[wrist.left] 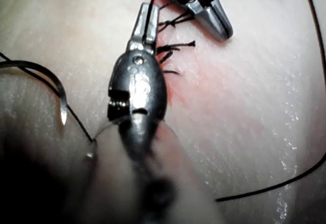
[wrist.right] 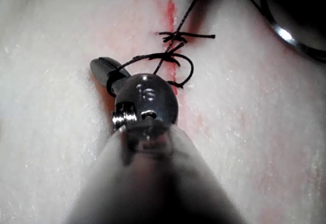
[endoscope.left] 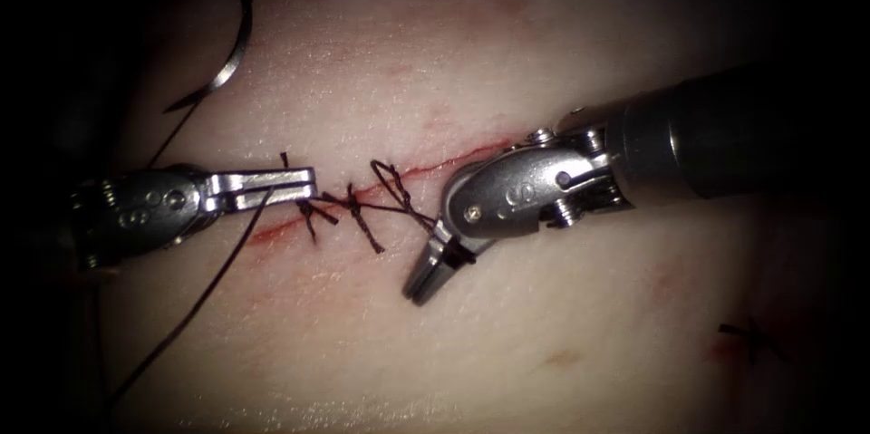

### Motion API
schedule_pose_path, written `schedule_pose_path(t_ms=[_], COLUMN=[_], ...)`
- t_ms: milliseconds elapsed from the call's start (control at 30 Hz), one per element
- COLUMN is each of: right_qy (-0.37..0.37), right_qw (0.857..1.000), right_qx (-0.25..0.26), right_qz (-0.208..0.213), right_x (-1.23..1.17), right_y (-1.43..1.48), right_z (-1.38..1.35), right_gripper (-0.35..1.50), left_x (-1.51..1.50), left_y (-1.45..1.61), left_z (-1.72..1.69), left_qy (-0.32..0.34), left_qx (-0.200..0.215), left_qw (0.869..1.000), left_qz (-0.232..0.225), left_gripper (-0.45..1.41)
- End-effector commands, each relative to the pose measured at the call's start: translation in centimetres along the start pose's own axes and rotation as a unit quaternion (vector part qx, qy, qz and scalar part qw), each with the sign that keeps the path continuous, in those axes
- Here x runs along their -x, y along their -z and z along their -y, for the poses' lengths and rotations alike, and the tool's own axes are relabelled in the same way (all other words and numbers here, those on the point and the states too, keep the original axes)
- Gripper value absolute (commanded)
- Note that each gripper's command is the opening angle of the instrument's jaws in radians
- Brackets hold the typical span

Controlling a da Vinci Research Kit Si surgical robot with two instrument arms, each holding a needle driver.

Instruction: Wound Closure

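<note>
Endoscope above-front; wrist views close along shafts; all share cut point(endoscope.left: 426, 165).

- The left tool point(endoscope.left: 272, 188) is showing polished, glossy metal, its jaws gleaming where they are closing on the thread point(endoscope.left: 204, 294).
- The right tool point(endoscope.left: 435, 271) is showing the same bright steel at its wrist, backed by a dark matt shaft point(endoscope.left: 725, 130).
- The thread is looking thin, dark and matt.
- The needle point(endoscope.left: 231, 58) is glinting as smooth bare metal, lying on the tissue point(endoscope.left: 544, 352).
- The tissue is glistening, moist, pale and finely grained.
</note>
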Motion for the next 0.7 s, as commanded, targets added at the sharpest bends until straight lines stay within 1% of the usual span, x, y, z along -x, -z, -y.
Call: schedule_pose_path(t_ms=[33, 167, 200, 400, 567, 700], right_qy=[-0.002, -0.008, -0.011, -0.017, -0.023, -0.029], right_qw=[1.000, 0.999, 0.999, 0.998, 0.996, 0.995], right_qx=[0.008, 0.024, 0.032, 0.048, 0.063, 0.072], right_qz=[-0.008, -0.027, -0.032, -0.045, -0.059, -0.064], right_x=[0.01, 0.02, 0.03, 0.03, 0.05, 0.07], right_y=[-0.01, 0.14, 0.20, 0.31, 0.38, 0.44], right_z=[-0.07, -0.12, -0.15, -0.25, -0.34, -0.40], right_gripper=[-0.35, -0.35, -0.35, -0.35, -0.35, -0.35], left_x=[0.06, 0.14, 0.20, 0.28, 0.17, -0.04], left_y=[-0.04, 0.01, 0.01, -0.03, -0.10, -0.18], left_z=[-0.05, -0.36, -0.56, -1.07, -1.41, -1.67], left_qy=[0.001, 0.004, 0.001, 0.008, 0.011, 0.012], left_qx=[0.000, 0.002, 0.002, 0.007, 0.018, 0.032], left_qw=[1.000, 1.000, 1.000, 1.000, 1.000, 0.999], left_qz=[0.001, 0.006, 0.009, 0.011, 0.004, -0.005], left_gripper=[-0.45, -0.45, -0.45, -0.45, -0.45, -0.45])
